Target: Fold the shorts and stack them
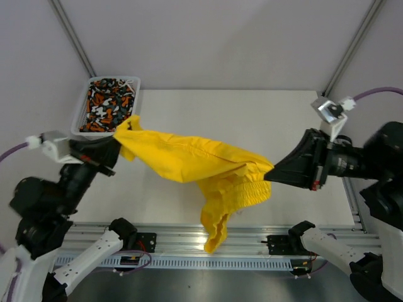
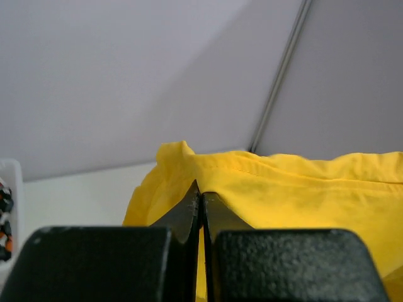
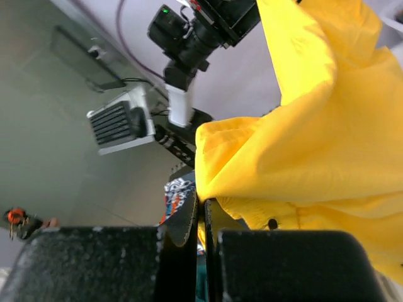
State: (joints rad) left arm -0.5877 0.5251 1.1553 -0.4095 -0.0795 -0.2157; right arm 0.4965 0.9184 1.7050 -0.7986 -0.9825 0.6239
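Observation:
The yellow shorts (image 1: 189,157) hang stretched above the table between both arms, one leg drooping toward the near edge (image 1: 215,229). My left gripper (image 1: 118,146) is shut on their left corner; in the left wrist view its jaws pinch yellow cloth (image 2: 289,189) at the tips (image 2: 201,196). My right gripper (image 1: 271,174) is shut on the waistband end, with fabric (image 3: 315,138) draped over its tips (image 3: 203,202). The patterned shorts (image 1: 108,104) lie bunched in the white basket and show beside my left gripper.
The white mesh basket (image 1: 82,104) stands at the table's back left corner. A metal rail (image 1: 208,242) with the arm bases runs along the near edge. Frame posts rise at the back left and back right.

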